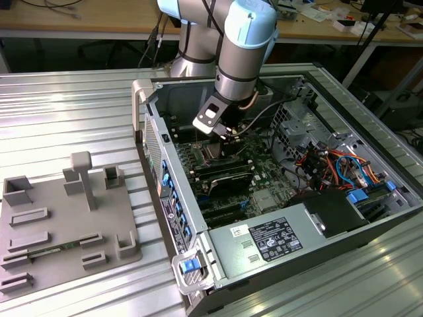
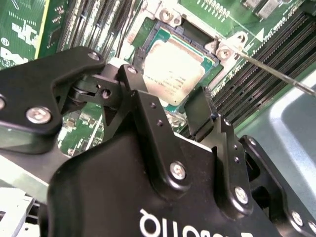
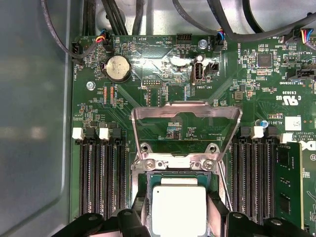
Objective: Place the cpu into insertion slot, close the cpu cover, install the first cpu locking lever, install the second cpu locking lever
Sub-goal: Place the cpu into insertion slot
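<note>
Starting at the exterior view's left, the grey fixture tray (image 1: 66, 224) lies on the table (image 1: 73, 105), well apart from the work. Beside it stands the open computer case (image 1: 153, 148), and the gripper (image 1: 225, 135) hangs inside it, nearer the case's far wall than the power supply (image 1: 264, 241) at its near edge.

In the first wrist view the cpu (image 3: 177, 207) lies flat in the insertion slot (image 3: 144, 183), squared to its rim. It looks seated to me, though I can't confirm that it is fully down. It sits directly under the jaws, which are spread to either side of it and pinch nothing that I can see. The chip is square, so no long axis matters. The jaws' line runs across it toward the memory slots (image 3: 98, 173).

Room is tight there, with a bank of memory slots on each flank of the slot (one already carries a module). The cpu cover (image 3: 187, 107) stands tilted back off its hinge edge, clear of the chip and not yet closed. The open room lies on that side of the motherboard (image 3: 148, 74).

In the second wrist view a thin locking lever (image 2: 276, 74) slants away from the slot's corner, unlatched, close beside the gripper (image 2: 165, 86).
</note>
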Robot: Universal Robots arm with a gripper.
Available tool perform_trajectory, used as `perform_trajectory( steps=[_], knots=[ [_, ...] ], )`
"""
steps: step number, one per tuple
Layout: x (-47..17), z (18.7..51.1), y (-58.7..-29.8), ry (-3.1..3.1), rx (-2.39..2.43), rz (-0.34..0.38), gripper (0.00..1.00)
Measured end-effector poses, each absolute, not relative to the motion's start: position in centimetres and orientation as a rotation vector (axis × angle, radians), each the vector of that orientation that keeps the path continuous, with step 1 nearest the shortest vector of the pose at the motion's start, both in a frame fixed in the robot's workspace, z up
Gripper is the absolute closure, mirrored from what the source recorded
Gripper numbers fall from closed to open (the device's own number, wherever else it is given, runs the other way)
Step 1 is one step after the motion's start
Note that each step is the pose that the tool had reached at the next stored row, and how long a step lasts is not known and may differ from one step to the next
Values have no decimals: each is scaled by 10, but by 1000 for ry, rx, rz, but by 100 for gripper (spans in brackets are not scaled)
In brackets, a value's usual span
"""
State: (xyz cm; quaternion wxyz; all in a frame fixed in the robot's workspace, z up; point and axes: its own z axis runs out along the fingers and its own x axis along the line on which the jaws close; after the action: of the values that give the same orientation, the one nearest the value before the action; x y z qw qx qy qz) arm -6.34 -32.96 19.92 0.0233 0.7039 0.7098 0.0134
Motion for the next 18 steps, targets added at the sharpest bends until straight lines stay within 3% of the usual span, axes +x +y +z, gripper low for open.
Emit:
perform_trajectory(
  steps=[13,16,18],
  knots=[
    [-63,199,-330,2197,2179,42,39],
    [-63,199,-330,2197,2179,41,26],
    [-63,200,-330,2197,2179,41,26]
  ],
)
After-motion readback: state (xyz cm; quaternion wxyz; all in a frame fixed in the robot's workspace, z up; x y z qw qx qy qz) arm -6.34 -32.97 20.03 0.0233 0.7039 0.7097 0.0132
